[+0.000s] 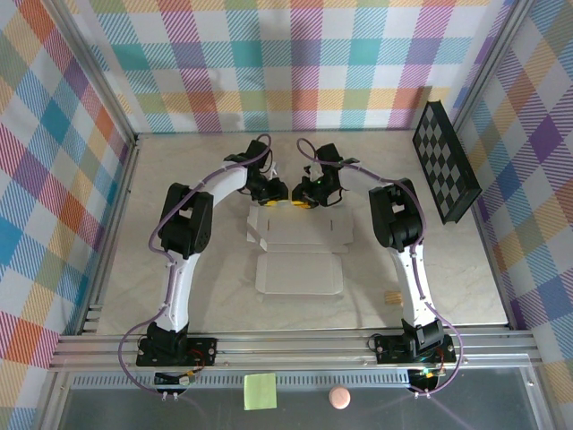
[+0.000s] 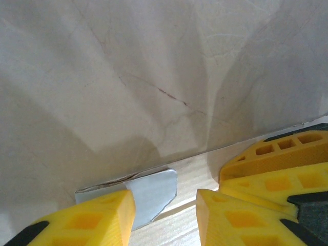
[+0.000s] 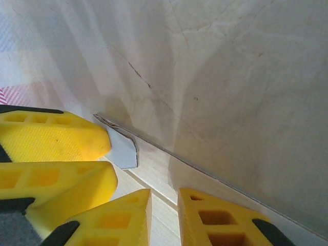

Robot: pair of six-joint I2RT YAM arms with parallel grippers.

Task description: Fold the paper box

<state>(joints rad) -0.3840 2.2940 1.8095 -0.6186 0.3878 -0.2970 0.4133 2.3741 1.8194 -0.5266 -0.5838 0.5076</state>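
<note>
the table (image 1: 161, 179), pale marbled stone, sits inside plaid walls (image 1: 295, 63). the left arm (image 1: 183, 242) and right arm (image 1: 398, 224) rise from the near edge and bend inward, so that their heads meet over the middle of the far half.

the box (image 1: 300, 260) lies opened out flat at the centre of the table, flaps spread, with its far edge right under both grippers. a checkerboard panel (image 1: 445, 161) leans against the right wall, well apart from the box.

the left gripper (image 1: 269, 191) and right gripper (image 1: 303, 194) are just beside each other at that far edge. from the left wrist, the left gripper (image 2: 165, 201) has its jaws clearly apart, with a grey-blue rounded flap of the box (image 2: 154, 192) and cream board showing in the gap; the right gripper's fingers (image 2: 277, 154) crowd in at the right. from the right wrist, the right gripper (image 3: 164, 197) shows only a narrow gap over the cream board and a crease. i cannot tell whether it pinches the box (image 3: 154, 174) or just straddles it. the left gripper's fingers (image 3: 51, 138) sit at the left, one tip touching the same grey-blue flap.

on the frame in front of the bases lie a sticky note (image 1: 260, 391) and a small pink ball (image 1: 338, 397).
</note>
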